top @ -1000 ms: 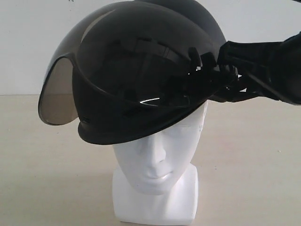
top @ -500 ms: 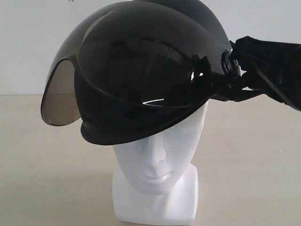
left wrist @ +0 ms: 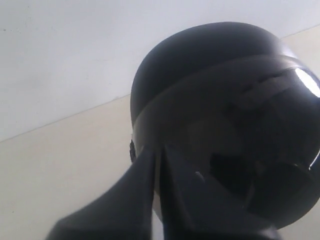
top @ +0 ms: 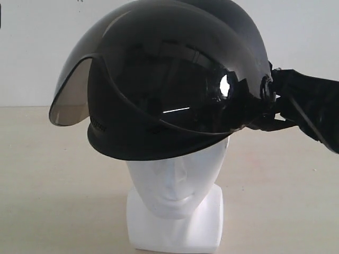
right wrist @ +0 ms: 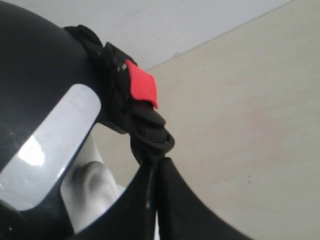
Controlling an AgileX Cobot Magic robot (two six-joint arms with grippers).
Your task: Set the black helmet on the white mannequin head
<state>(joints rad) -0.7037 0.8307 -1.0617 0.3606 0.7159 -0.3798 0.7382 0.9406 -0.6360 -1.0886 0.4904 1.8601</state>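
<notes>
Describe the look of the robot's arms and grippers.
Both grippers are matte black: the left gripper and right gripper each show two smooth, tapered fingers. The right arm is black too, with a dark cable along it. No markings visible.

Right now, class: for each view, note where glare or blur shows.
Exterior view: a bright glare spot and streak on the black helmet. Left wrist view: the left fingers loom dark and out of focus. Right wrist view: a bright glare patch on it.
</notes>
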